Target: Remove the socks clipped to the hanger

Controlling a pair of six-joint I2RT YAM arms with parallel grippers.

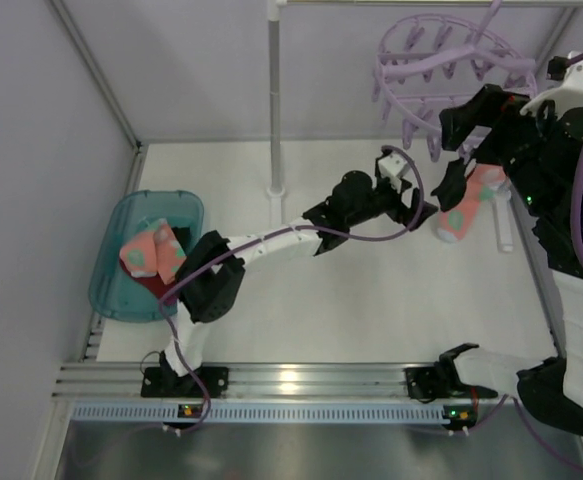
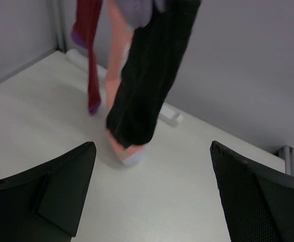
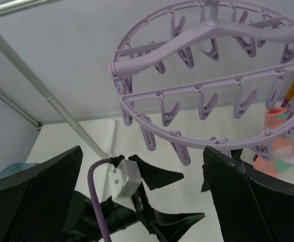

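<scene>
1. Rail (image 1: 301,380) runs along the near table edge and carries both arm bases.
2. Table (image 1: 371,310) is white. A teal tub (image 1: 106,290) sits at its L side, well apart from the hanger. Inside lie salmon socks w/ teal dots (image 1: 151,250), w/ sth dark red under them.
3. L gripper (image 1: 416,207) reaches out over mid-table. Its fingers are spread wide w/ nothing btwn them. It points at the hanging socks and isn't touching them.
4. R gripper (image 1: 458,150) is raised on the R side, just below the hanger. Its fingers are also wide apart and hold nothing.
5. Socks hang from the hanger. In the L wrist view, a black sock (image 2: 147,75) is in front. A salmon sock (image 2: 117,60) is behind it, toe down close to the table; can't tell if it touches. A dark-red sock (image 2: 91,60) w/ purple toe is to the L.
6. Hanger (image 1: 441,60) is a lilac ring w/ cross bars and dangling pegs, at far R above the table. The socks are clipped on its R part.
7. White pole (image 1: 276,100) stands upright at far centre, L of the hanger.
</scene>
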